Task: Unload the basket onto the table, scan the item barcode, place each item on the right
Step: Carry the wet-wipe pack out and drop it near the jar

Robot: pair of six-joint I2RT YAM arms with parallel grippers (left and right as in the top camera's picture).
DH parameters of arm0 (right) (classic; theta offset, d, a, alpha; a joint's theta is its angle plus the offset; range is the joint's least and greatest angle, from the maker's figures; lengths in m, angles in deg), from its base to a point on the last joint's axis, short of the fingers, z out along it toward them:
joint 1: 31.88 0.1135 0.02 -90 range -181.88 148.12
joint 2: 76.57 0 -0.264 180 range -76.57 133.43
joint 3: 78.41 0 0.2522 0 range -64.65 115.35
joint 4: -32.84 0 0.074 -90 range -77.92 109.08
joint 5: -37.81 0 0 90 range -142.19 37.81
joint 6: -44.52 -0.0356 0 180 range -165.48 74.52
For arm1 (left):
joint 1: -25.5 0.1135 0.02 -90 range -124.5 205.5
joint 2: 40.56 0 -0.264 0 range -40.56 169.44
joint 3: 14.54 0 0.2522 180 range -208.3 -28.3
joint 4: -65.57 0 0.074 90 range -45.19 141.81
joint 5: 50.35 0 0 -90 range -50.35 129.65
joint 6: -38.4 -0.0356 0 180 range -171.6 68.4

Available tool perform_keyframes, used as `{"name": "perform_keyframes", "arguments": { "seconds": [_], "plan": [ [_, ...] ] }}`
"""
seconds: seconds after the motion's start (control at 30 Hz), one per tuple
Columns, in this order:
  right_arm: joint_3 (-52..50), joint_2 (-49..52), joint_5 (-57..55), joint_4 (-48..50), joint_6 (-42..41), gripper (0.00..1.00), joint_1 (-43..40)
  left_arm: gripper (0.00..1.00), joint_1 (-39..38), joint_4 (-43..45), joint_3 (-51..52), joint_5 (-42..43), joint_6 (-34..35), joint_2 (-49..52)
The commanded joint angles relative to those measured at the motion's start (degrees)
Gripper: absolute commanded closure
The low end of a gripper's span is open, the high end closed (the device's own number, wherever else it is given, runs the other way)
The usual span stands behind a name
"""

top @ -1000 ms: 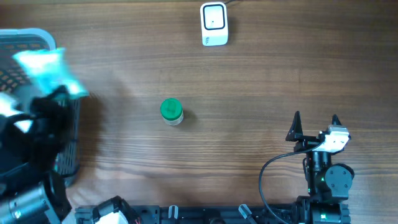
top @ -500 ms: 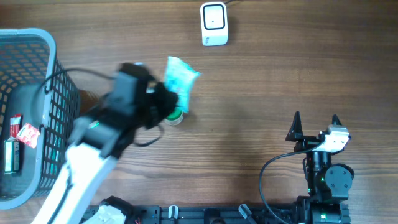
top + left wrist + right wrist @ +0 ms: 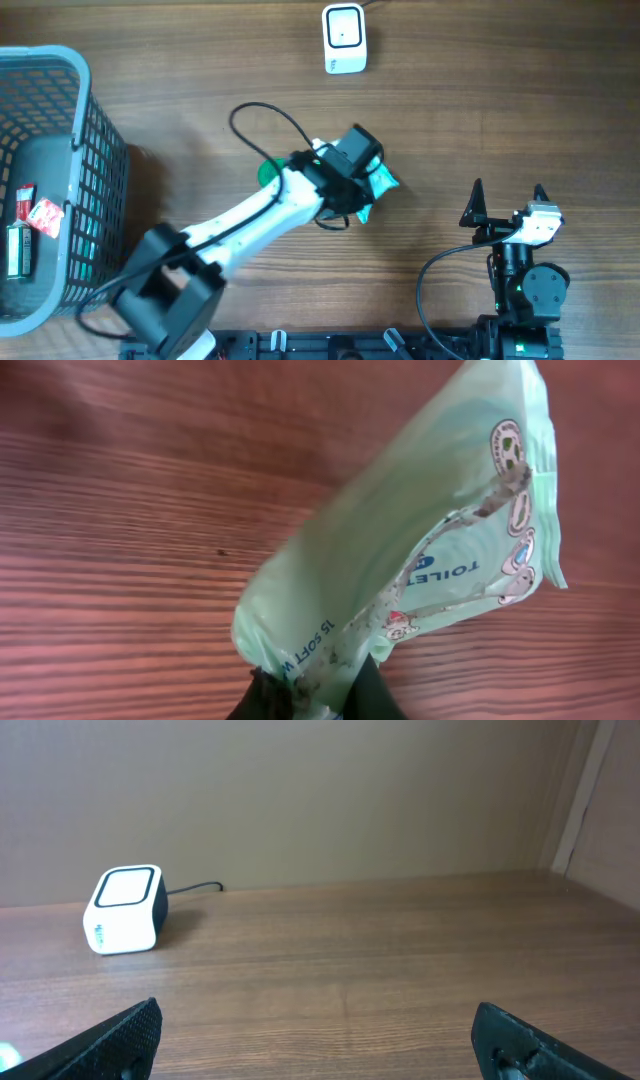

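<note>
Basket (image 3: pixel 60 70): grey mesh, at the left edge of the table (image 3: pixel 480 100); a few small packets are seen at its bottom.
Jar (image 3: pixel 267 172): green-lidded, near the table's middle, mostly hidden under the left arm.
Scanner (image 3: pixel 344 38): white, corded, at the far edge of the table; well apart from the item.
Left claw (image 3: pixel 318 695): clamped together on one narrow end of the pouch, as shown by the wrist view.
Pouch (image 3: pixel 420 560): pale green, printed "TOILET"; held over the bare table, just right of the jar and on the near side of the scanner. No barcode can be made out in either view.
Right claw (image 3: pixel 508 192): fingers wide apart, nothing between them; parked at the near right, facing the scanner.
Done: the item is gripped and held out over the middle of the table.
Left: judged roughly halfway. The pouch is yet to be brought to the scanner and its barcode face turned toward the window.
</note>
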Motion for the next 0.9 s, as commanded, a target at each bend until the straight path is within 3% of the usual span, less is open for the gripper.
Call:
{"name": "perform_keyframes", "arguments": {
  "seconds": [0.0,0.07,0.13,0.2,0.23,0.27,0.43,0.53,0.67,0.87],
  "plan": [
    [0.0,-0.2,0.5,0.2,0.5,0.01,-0.3,0.96,-1.5,0.5,-0.3,-3.4,-2.3,2.9],
    [0.0,-0.2,0.5,0.2,0.5,0.00,-0.3,0.93,-1.4,0.7,-0.3,-3.4,-4.3,3.0],
    [0.0,-0.2,0.5,0.2,0.5,0.00,-0.3,0.63,-1.4,0.6,-0.9,-3.3,-7.6,2.5],
    [0.0,-0.2,0.5,0.2,0.5,0.00,-0.3,0.17,-1.4,-1.0,-3.0,-3.4,-9.9,1.1],
    [0.0,-0.2,0.5,0.2,0.5,0.00,-0.3,0.05,-1.4,-2.1,-4.6,-3.4,-11.1,0.2],
    [0.0,-0.2,0.5,0.2,0.5,0.00,-0.3,0.00,-1.4,-3.3,-6.5,-3.7,-12.2,-0.9],
    [0.0,-0.2,0.5,0.2,0.5,0.00,-0.3,0.00,-1.1,-12.5,-17.9,-11.0,-16.4,-6.4],
    [-0.1,-0.2,0.5,0.2,0.5,0.00,-0.3,0.00,-0.9,-17.9,-23.5,-19.6,-18.2,-10.1],
    [-0.1,-0.2,0.5,0.2,0.5,0.00,-0.3,0.00,-0.1,-18.7,-25.3,-29.7,-18.1,-17.1],
    [0.0,-0.2,0.5,0.2,0.5,0.00,-0.3,0.00,4.6,-20.8,-25.3,-37.7,-18.1,-26.8]
  ]
}}
